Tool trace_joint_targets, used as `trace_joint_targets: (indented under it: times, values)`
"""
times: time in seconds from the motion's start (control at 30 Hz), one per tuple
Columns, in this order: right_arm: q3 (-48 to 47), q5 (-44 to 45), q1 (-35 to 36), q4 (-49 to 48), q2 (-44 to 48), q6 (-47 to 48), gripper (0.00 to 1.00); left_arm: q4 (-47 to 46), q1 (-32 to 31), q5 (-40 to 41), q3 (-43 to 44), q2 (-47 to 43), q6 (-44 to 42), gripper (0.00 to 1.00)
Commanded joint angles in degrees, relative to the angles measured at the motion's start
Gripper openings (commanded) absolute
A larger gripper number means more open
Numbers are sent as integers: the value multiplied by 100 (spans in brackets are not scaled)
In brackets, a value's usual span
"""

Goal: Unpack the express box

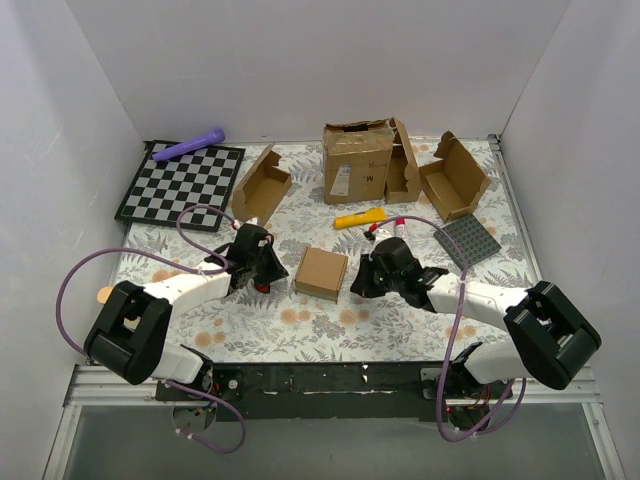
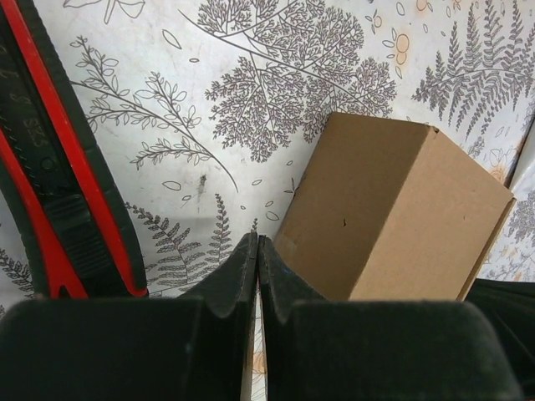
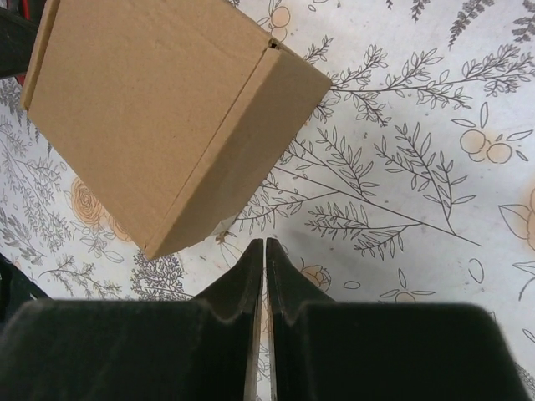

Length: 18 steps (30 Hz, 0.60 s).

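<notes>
Scanning from the left, I see a black-and-white chessboard [image 1: 182, 184] lying flat in the far corner, with a smooth purple cylinder [image 1: 190, 147] at its far edge. Just beside it stands an open cardboard mailer [image 1: 262, 183], flap raised. Nearer me, the left gripper [image 2: 257, 251] sits low over the fern-printed cloth [image 1: 300, 325], its 2 dark fingers pressed together on nothing. A red-and-black tool [image 2: 58, 192] lies just beside it.

The express box [image 1: 321, 273] is plain brown card, squarish and shallow, with its lid down. It lies flat on the cloth between the 2 grippers, near each and touched by neither. Behind it lie a yellow tool [image 1: 360, 217] and a battered carton [image 1: 357, 160] with a white label, and further right is a second open mailer [image 1: 455, 176].

The right gripper [image 3: 265, 251] faces the box's right side, its jaws closed too and empty. A grey studded plate [image 1: 468, 241] lies flat beyond that arm.
</notes>
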State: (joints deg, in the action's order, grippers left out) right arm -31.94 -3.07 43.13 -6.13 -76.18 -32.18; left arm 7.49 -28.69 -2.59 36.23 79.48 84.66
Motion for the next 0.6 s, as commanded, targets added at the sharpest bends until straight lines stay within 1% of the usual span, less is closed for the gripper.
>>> trace_joint_targets:
  times: [0.0, 0.23, 0.4, 0.57]
  values:
    - [-93, -247, 19, -529, -239, -68, 8, -212, -23, -171, 61, -12, -152, 0]
    - [-137, -343, 55, -802, -468, -200, 6, -502, -32, -637, -28, 32, -143, 0]
    - [-172, -361, 108, -837, -503, -253, 2, -555, -128, -725, -72, -126, -117, 0]
    - [-198, -431, 134, -916, -529, -306, 2, -573, -243, -760, -273, -310, -47, 0]
